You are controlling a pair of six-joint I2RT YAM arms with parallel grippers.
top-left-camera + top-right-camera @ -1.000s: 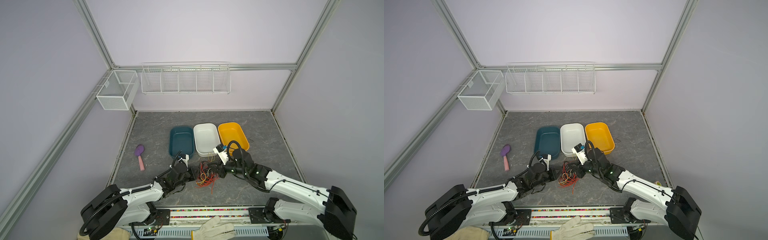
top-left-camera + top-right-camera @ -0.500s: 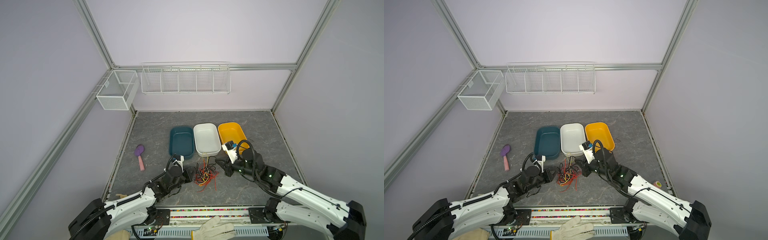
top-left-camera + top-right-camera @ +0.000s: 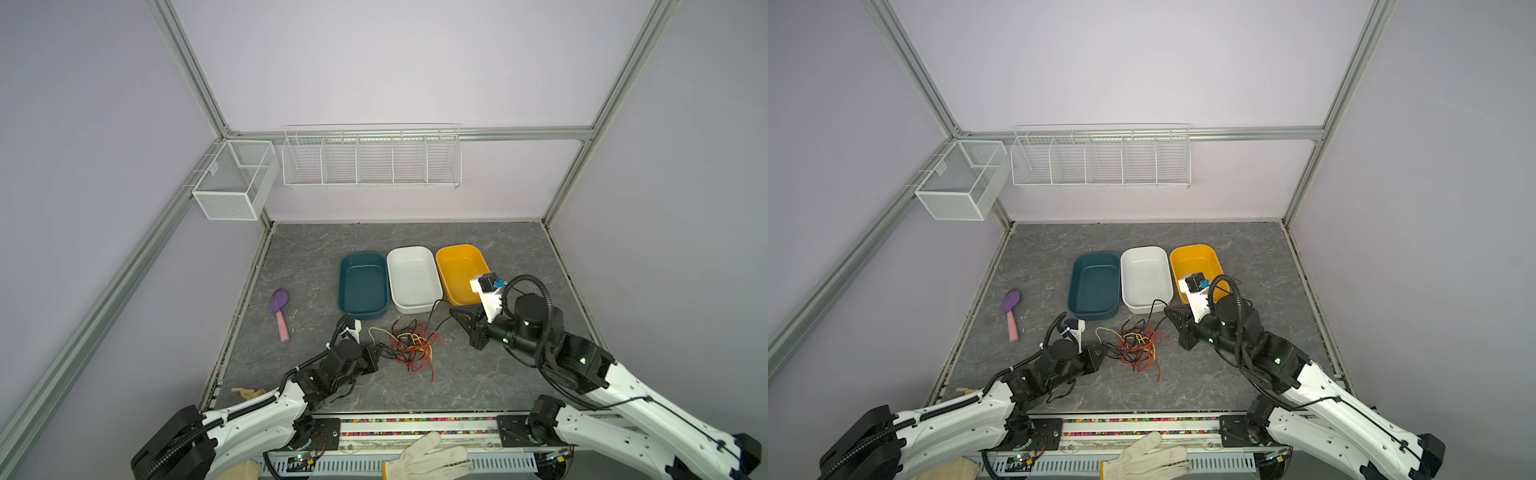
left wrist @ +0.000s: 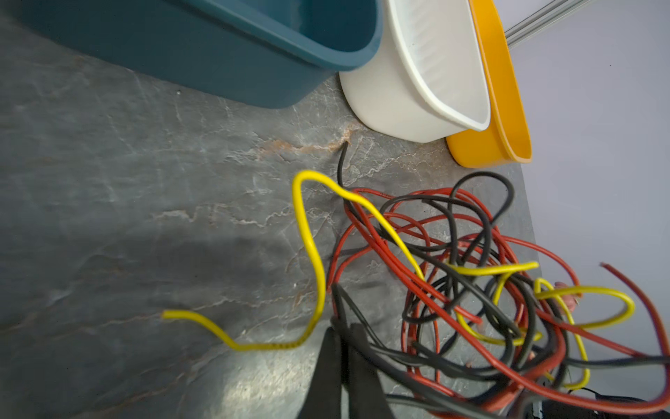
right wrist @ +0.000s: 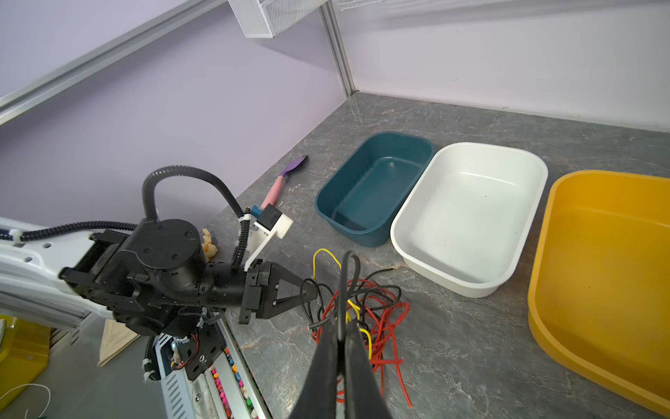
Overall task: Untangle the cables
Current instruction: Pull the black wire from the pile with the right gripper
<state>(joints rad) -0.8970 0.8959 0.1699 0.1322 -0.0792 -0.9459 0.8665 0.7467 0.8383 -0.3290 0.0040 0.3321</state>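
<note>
The cables (image 3: 409, 345) (image 3: 1138, 345) lie in a red, black and yellow tangle on the grey slate table in front of the tubs. My left gripper (image 3: 376, 353) (image 3: 1100, 353) sits low at the tangle's left edge. In the left wrist view the gripper (image 4: 342, 330) is shut on a black cable (image 4: 366, 348). My right gripper (image 3: 452, 311) (image 3: 1168, 311) is at the tangle's right, raised a little. In the right wrist view the gripper (image 5: 340, 326) is shut on a black cable (image 5: 350, 255) that loops above its tips.
Three tubs stand side by side behind the tangle: teal (image 3: 345, 286), white (image 3: 392, 270) and yellow (image 3: 442, 266). A purple-and-pink spatula (image 3: 279, 309) lies to the left. Wire baskets (image 3: 370, 156) hang on the back wall. A work glove (image 3: 424, 461) lies beyond the front rail.
The right gripper has drawn back to the right and upward with its black cable. The left gripper has eased slightly left, and the tangle has spread out between them.
</note>
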